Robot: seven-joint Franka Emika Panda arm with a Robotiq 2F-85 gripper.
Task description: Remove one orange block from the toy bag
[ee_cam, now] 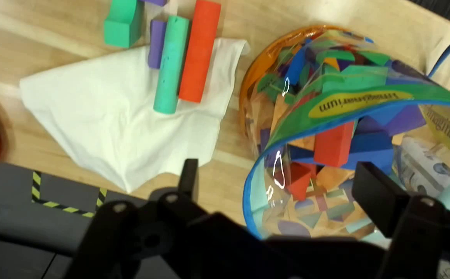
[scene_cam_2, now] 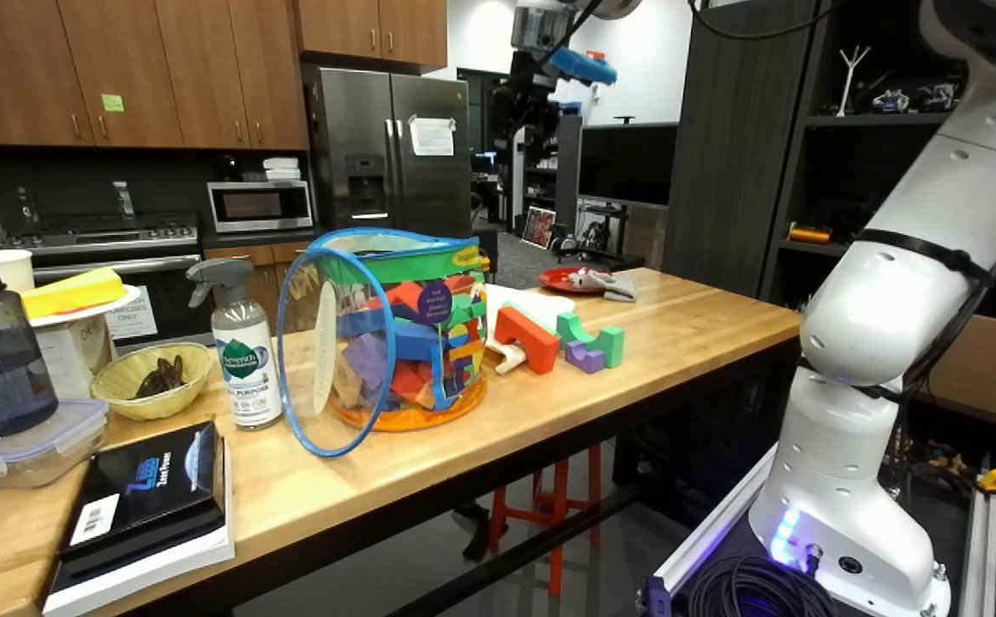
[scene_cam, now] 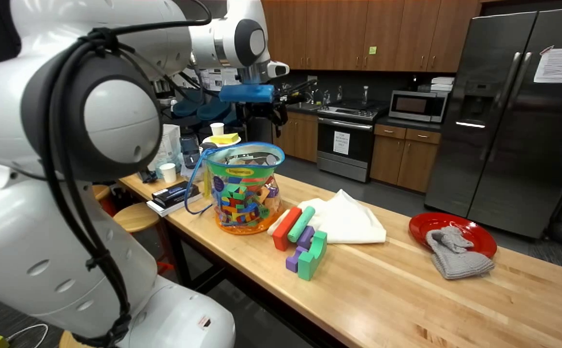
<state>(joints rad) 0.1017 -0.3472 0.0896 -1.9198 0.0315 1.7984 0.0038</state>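
The toy bag stands upright and open on the table, see-through with a blue rim and green band; it shows in both exterior views (scene_cam: 240,171) (scene_cam_2: 395,271) and in the wrist view (ee_cam: 298,128). Mixed blocks fill its lower part. Inside it, in the wrist view, an orange-brown block (ee_cam: 331,177) lies beside a red block (ee_cam: 333,143) and blue blocks. My gripper (ee_cam: 279,170) is open and empty, with one finger over the bag's mouth and one outside its rim. In both exterior views the gripper (scene_cam: 278,118) (scene_cam_2: 522,128) is well above the table.
Red, green and purple blocks (scene_cam: 288,228) lie beside the bag, partly on a white cloth (scene_cam: 348,220). A red plate (scene_cam: 419,222) with a grey cloth is farther along. A spray bottle (scene_cam_2: 245,360), basket (scene_cam_2: 151,386) and black box (scene_cam_2: 142,488) stand on the bag's other side.
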